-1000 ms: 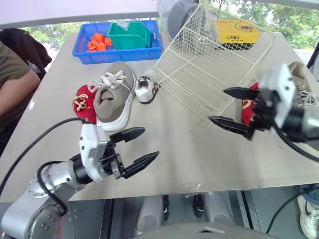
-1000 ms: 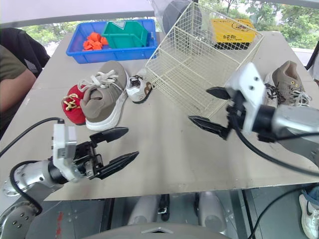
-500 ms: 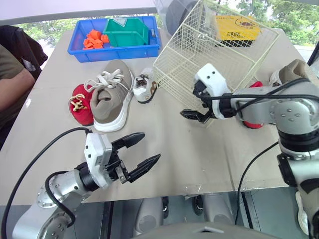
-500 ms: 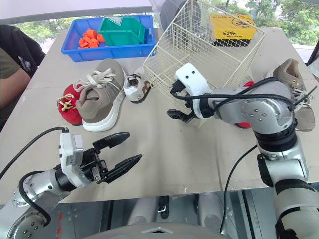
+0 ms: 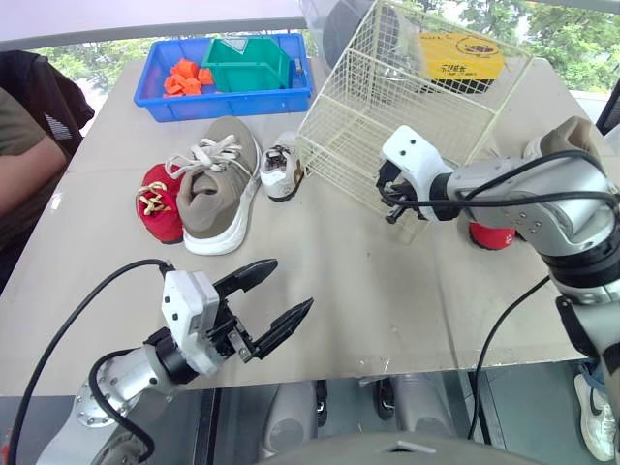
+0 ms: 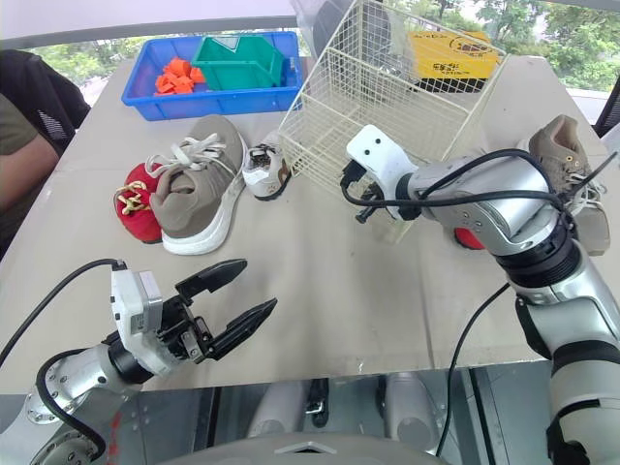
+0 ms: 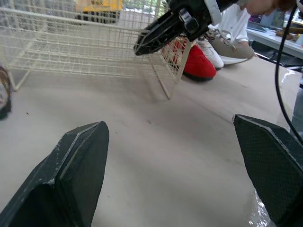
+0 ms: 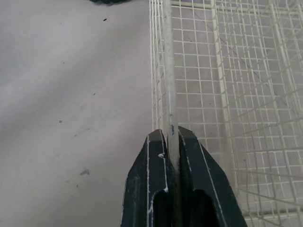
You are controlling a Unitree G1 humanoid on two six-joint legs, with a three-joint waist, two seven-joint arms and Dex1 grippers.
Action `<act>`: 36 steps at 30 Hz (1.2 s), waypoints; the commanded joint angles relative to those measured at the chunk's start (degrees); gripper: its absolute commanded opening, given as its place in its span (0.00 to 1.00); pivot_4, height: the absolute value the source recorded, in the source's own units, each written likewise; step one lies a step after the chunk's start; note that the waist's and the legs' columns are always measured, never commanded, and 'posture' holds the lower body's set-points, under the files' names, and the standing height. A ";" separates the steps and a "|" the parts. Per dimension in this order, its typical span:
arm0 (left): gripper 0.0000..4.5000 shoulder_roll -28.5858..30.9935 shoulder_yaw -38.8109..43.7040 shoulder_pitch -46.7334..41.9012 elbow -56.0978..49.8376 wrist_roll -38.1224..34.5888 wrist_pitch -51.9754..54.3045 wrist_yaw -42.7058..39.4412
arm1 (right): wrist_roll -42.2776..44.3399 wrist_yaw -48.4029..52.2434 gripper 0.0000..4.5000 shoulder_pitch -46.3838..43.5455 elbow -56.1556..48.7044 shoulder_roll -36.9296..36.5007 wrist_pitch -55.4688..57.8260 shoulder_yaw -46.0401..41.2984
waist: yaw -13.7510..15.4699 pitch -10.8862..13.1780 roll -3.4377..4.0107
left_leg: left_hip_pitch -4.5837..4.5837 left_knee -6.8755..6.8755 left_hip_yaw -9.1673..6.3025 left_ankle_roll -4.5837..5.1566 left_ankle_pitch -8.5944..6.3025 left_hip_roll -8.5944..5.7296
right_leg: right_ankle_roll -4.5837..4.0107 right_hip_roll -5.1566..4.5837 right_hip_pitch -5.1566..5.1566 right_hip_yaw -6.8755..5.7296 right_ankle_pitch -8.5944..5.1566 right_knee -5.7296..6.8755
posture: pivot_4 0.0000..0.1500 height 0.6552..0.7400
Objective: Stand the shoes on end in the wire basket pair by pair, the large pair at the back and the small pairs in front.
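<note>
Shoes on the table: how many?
5. Left of the wire basket: red shoe, large taupe sneaker, small white shoe. Right of it: second red shoe, second taupe sneaker. Others may be hidden.

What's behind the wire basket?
Through the basket shows a yellow box, and beside it a dark round thing, partly covered by the wires. What lies behind the box is hidden.

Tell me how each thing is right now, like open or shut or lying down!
wire basket: standing upright, empty
right gripper: shut on the wire basket's rim
left gripper: open, holding nothing
large grey shoe: lying flat, outside the basket
small red shoe: lying beside it
small white shoe: lying by the basket
</note>
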 commanded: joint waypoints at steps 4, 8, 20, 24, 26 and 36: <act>1.00 0.58 1.87 0.72 -1.93 -1.44 -1.16 -0.11 | -10.71 21.67 0.00 4.26 4.23 -10.92 -22.41 1.27 | 0.28 0.01 0.01 | 0.00 0.03 0.02 0.03 -0.02 -0.04 | 0.02 -0.01 0.01 0.03 -0.01 -0.07 | 1.00 1.00; 1.00 1.06 3.01 1.31 -1.97 -2.40 -1.06 -0.35 | -17.03 35.38 0.00 8.01 9.71 -13.08 -40.10 1.33 | -0.18 0.00 0.00 | 0.02 -0.04 -0.02 0.02 -0.01 0.06 | 0.02 0.16 0.00 0.02 -0.02 -0.06 | 1.00 1.00; 1.00 1.54 5.64 4.88 -3.66 -3.49 -1.01 0.20 | -24.93 55.13 0.00 10.29 26.42 -6.63 -66.57 -3.26 | -0.86 -0.09 -0.16 | 0.96 -0.04 0.04 0.00 -0.05 0.16 | 0.23 0.13 0.71 0.07 -0.16 -0.07 | 1.00 1.00; 1.00 1.02 7.77 8.80 -3.55 -3.02 -2.18 -1.45 | -27.01 59.64 0.00 9.14 32.07 -4.12 -73.34 -3.75 | -1.29 -0.19 -0.31 | 1.01 -0.05 0.08 -0.03 -0.06 0.20 | 0.20 0.09 0.72 0.07 -0.14 -0.06 | 1.00 1.00; 1.00 0.79 8.48 10.00 -3.61 -2.82 -2.83 -1.74 | -27.70 61.61 0.00 8.46 34.33 -2.60 -75.70 -4.44 | -1.48 -0.22 -0.36 | 1.02 -0.05 0.11 -0.02 -0.06 0.24 | 0.03 0.08 0.72 0.06 -0.03 -0.06 | 1.00 1.00; 1.00 0.84 9.64 11.21 -4.12 -2.44 -3.64 -1.33 | -30.51 68.70 0.00 5.51 42.67 1.45 -85.14 -6.87 | -2.29 -0.45 -0.56 | 1.08 -0.05 0.18 -0.28 -0.20 0.31 | -0.08 0.04 0.72 0.04 0.03 -0.06 | 1.00 1.00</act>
